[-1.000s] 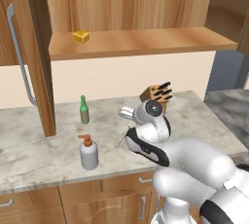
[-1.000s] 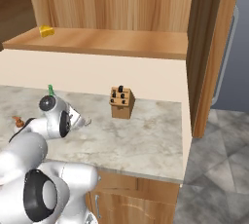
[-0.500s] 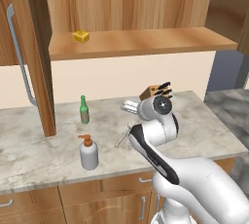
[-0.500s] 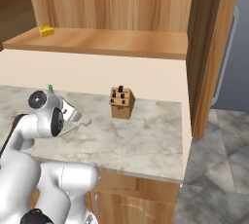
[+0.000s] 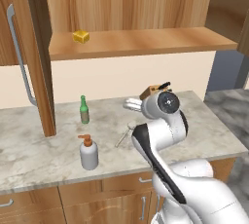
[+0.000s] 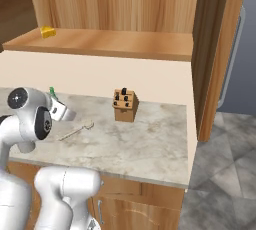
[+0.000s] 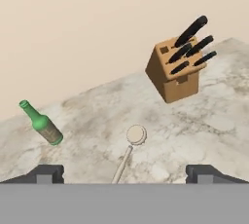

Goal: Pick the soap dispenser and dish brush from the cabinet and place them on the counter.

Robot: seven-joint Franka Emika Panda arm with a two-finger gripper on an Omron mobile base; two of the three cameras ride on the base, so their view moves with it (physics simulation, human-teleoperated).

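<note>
1. Left base view: the soap dispenser (image 5: 88, 153) stands upright on the counter (image 5: 44, 155), near its front edge. A green bottle (image 5: 84, 110) stands behind it, closer to the wall and just beside the open cabinet (image 5: 131, 41) door (image 5: 38, 57). The dish brush (image 5: 124, 136) lies flat on the stone to the right of the dispenser, apart from it, its round head pointing toward the wall. A yellow sponge (image 5: 80, 36) sits on the cabinet shelf. The arm rises over the brush, and a knife block (image 5: 151, 91) shows partly behind its upper joint.

2. Right base view: the brush (image 6: 76, 131) lies on the counter (image 6: 145, 144) between the arm and the knife block (image 6: 124, 105), touching neither. The green bottle (image 6: 52, 92) peeks out just behind the arm. The sponge (image 6: 48, 32) rests at the left end of the shelf.

3. Hand view: the gripper (image 7: 124, 175) has its fingers spread wide and released, with nothing between them. The brush (image 7: 129, 149) lies on the counter between the two fingertips (image 7: 46, 173), its pale head farther from the camera. The green bottle (image 7: 43, 124) appears to the left and the knife block (image 7: 176, 72) to the upper right.
</note>
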